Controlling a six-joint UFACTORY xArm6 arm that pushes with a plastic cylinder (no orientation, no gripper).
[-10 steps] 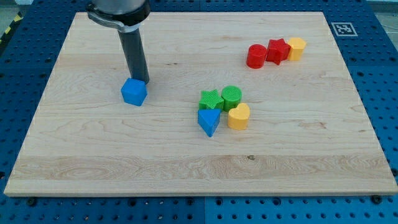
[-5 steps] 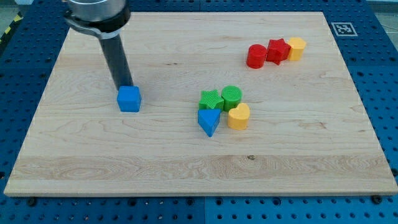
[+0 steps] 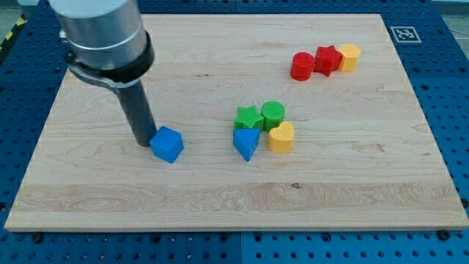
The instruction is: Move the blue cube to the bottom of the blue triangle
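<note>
The blue cube lies on the wooden board, left of centre, turned so a corner faces the view's bottom. My tip touches the cube's left side. The blue triangle lies near the board's middle, to the cube's right, with a gap between them. The rod rises from the tip to the dark arm collar at the view's top left.
A green star and a green cylinder sit just above the blue triangle, and a yellow heart on its right. A red cylinder, a red star and a yellow block stand in a row at the top right.
My tip moved from above the cube to its left side and down the view. The blue cube slid down and right, and turned.
</note>
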